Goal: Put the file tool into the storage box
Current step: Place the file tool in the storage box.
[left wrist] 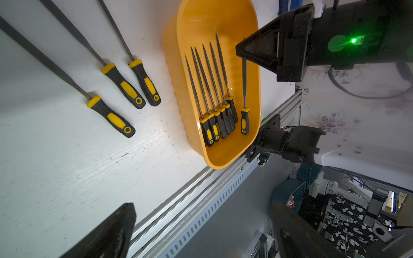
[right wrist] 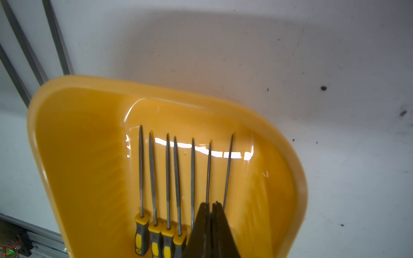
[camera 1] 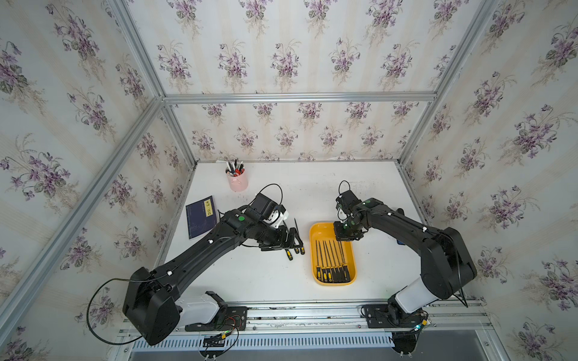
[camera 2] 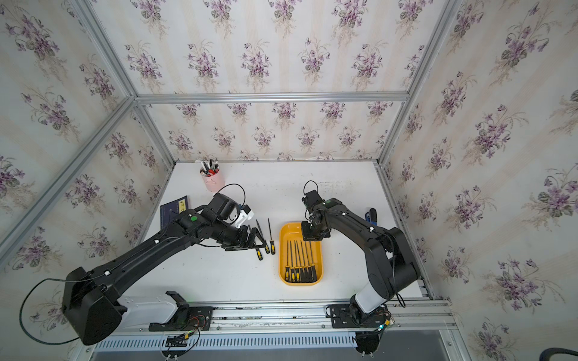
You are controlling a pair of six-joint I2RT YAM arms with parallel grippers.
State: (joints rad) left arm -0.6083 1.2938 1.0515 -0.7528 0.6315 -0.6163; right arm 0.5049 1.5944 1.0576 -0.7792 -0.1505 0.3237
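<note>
The storage box (camera 1: 322,233) lies on the white table (camera 1: 250,275) with its long axis running from the front rail toward the back wall. Seven stored files (left wrist: 221,125) rest on its floor side by side, all parallel to that axis, yellow-and-black handles bunched at the box's rail end and tips pointing to its far end, which is bare. Three loose files (left wrist: 125,87) lie on the table just beside the box, on its left-arm side. They are slightly fanned but roughly parallel to its long side, with handles toward the rail and tips away. The left gripper (left wrist: 202,204) hangs over their shafts with its jaws spread wide and nothing between them. The right gripper (right wrist: 211,210) hangs above the box toward its far end, over the stored shafts, its fingers pressed together; whether they touch a shaft cannot be told. Beyond the box's far end, on the left-arm side, stand a pink pen cup (camera 1: 237,181) and a dark blue book (camera 1: 200,217), both well apart from it.
</note>
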